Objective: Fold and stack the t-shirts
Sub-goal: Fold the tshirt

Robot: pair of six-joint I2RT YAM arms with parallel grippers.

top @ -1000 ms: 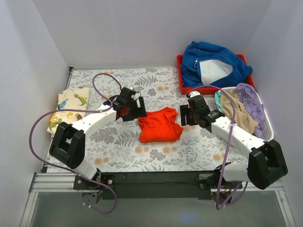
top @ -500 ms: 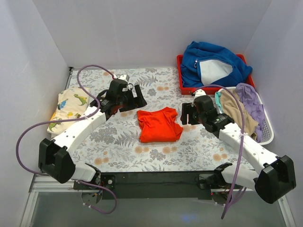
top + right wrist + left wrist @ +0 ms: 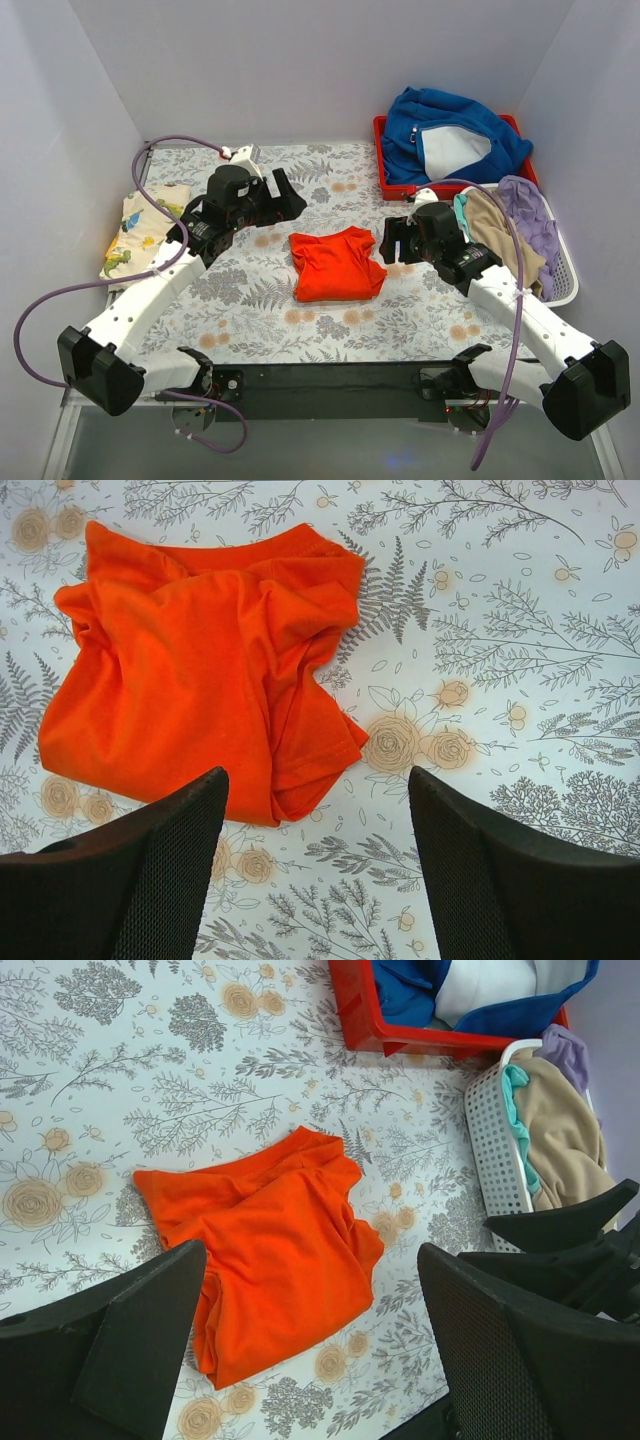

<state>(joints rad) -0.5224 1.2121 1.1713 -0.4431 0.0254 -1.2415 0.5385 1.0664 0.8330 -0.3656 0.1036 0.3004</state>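
Only the overhead view takes in the cream cotton t-shirt with green and yellow dinosaur prints [image 3: 145,225]. It lies folded at the left edge of the floral-patterned tabletop [image 3: 300,320], well apart from everything else. The plain orange-red cloth t-shirt [image 3: 337,265] sits mid-tabletop as a rough, rumpled rectangle between the two arms.

The left gripper [image 3: 275,195] hangs beyond the orange shirt's far-left corner, its jaws spread wide and holding nothing. The right gripper [image 3: 395,242] is just beside the shirt's right edge, likewise spread and empty.

The left wrist view adds the perforated wall of the white plastic basket [image 3: 490,1150], holding soft beige, teal and lilac cloth. It also shows the glossy corner of the red plastic tray [image 3: 365,1020], which carries a thick blue garment with white lining [image 3: 405,985]. Its own matte black fingers [image 3: 140,1340] frame the shirt.

The right wrist view alone shows the shirt's surface [image 3: 200,670] closely: deep soft creases, a doubled layer and a stitched hem at the near corner. The fingers [image 3: 160,870] there have a fine mesh texture.
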